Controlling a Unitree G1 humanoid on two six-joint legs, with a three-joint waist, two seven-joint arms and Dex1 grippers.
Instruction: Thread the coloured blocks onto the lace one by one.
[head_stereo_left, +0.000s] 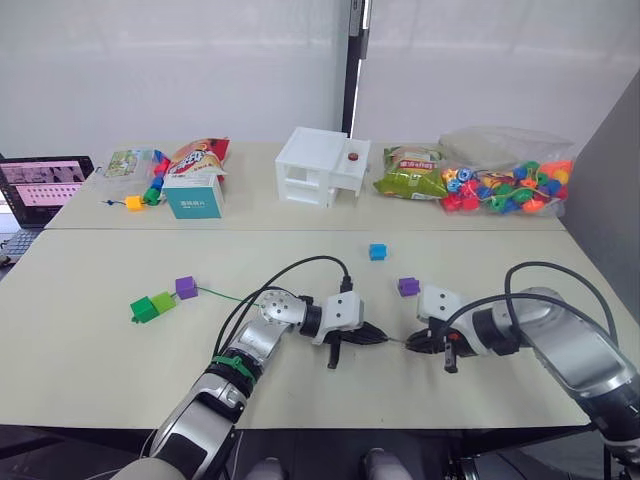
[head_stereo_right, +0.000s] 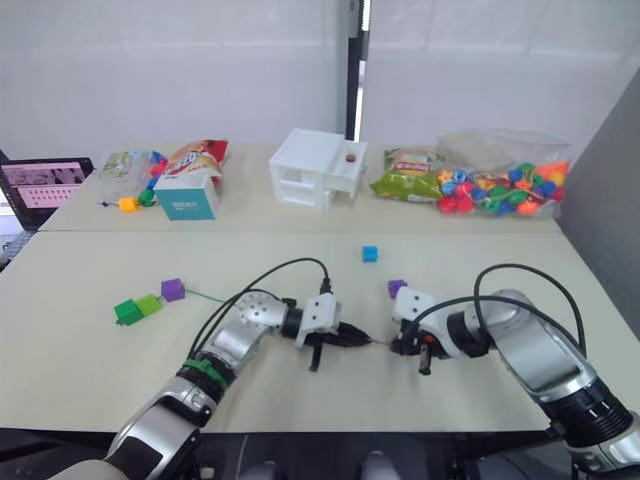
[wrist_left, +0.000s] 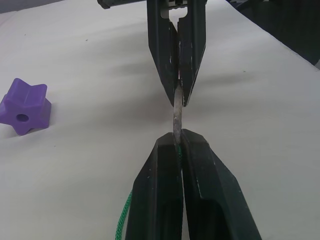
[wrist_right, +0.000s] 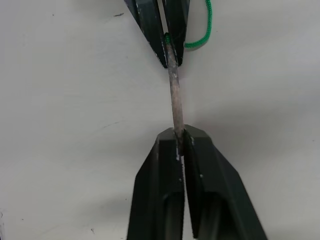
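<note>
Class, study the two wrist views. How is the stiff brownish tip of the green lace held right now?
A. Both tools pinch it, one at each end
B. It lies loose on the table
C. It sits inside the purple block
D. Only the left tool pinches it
A: the left tool and the right tool are each shut on one end of the lace tip, which spans the gap between them.

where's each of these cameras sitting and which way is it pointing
Left eye view: on the head, looking forward and down over the table; both arms show.
Right eye view: the other eye, same scene.
Left wrist view: along the left gripper, which pinches the lace at its stiff tip.
Right wrist view: along the right gripper, shut on the same tip.
Both wrist views share that tip, with the other gripper opposite.
</note>
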